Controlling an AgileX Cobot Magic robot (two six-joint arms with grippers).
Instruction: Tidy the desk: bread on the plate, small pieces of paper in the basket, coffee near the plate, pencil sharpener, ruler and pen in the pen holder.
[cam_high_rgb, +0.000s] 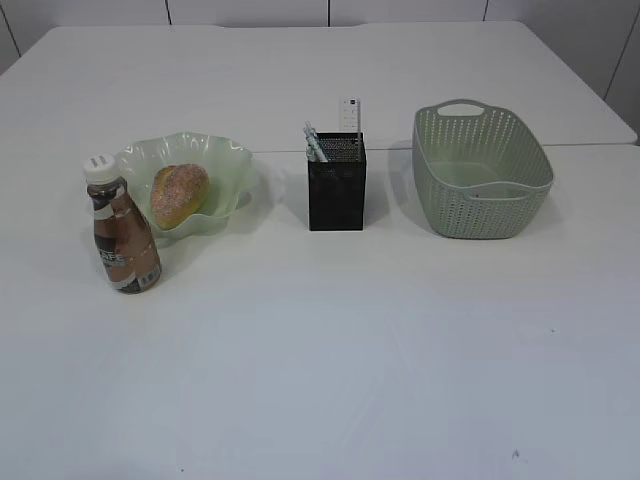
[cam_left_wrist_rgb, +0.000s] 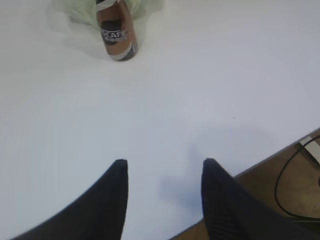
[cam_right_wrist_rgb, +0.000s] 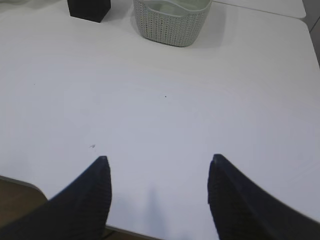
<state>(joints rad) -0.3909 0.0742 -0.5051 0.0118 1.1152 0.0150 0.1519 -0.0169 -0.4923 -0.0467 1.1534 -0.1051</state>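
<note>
Exterior view: the bread (cam_high_rgb: 180, 194) lies in the ruffled green plate (cam_high_rgb: 228, 160) at the left of the white desk (cam_high_rgb: 330, 350). The coffee (cam_high_rgb: 122, 230) stands upright just in front of the plate's left edge, white cap on. At centre the black mesh pen holder (cam_high_rgb: 337, 190) stands upright, with the clear ruler (cam_high_rgb: 348, 115) rising from its back and a pen (cam_high_rgb: 314, 142) leaning out at its left corner. To the right, apart from the holder, sits the woven green basket (cam_high_rgb: 480, 180), its handle cutout toward the far side; what lies inside cannot be made out. A seam runs across the desk behind all three. Neither arm shows in this view.

Left wrist view: the left gripper (cam_left_wrist_rgb: 165, 167) hangs over bare desk near the front edge, jaws apart and holding nothing, the coffee well ahead of it.

Right wrist view: the right gripper (cam_right_wrist_rgb: 157, 162) hovers above bare desk, jaws wide apart and empty, the basket and holder far ahead.
</note>
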